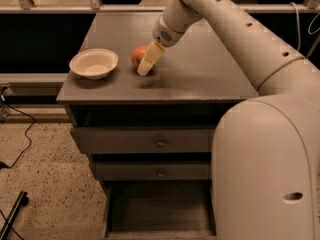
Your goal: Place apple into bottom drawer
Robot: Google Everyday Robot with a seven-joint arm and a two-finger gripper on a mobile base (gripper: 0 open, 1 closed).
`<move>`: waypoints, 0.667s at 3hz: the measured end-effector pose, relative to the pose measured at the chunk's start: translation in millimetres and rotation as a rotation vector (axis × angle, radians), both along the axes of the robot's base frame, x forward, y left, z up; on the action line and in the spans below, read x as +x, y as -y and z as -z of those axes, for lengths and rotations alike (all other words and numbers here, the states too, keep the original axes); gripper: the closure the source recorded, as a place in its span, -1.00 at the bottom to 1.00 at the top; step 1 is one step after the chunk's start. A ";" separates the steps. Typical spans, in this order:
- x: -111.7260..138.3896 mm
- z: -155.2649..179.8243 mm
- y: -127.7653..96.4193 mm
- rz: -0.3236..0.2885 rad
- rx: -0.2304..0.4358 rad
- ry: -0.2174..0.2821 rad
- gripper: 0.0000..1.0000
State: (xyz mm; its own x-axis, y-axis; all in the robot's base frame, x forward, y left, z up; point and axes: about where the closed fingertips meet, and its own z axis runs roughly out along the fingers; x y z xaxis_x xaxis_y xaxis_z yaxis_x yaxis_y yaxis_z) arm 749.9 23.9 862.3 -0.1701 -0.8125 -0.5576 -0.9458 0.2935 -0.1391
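The red apple (138,55) sits on top of the dark cabinet, just right of the cream bowl. My gripper (145,65) reaches down from the upper right and rests against the apple's right front side, covering part of it. The bottom drawer (159,210) is pulled out at the foot of the cabinet, and its flat floor shows with nothing lying in it.
A cream bowl (94,63) stands near the cabinet top's left edge. The upper drawer (160,143) and the middle drawer (160,173) are pushed in. My large white arm body (270,174) fills the lower right. A black cable (15,149) trails on the floor at left.
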 end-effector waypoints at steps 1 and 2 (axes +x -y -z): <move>10.2 -5.2 -10.9 -0.054 0.003 0.043 -1.00; 13.8 5.0 -11.1 -0.049 -0.005 0.035 -1.00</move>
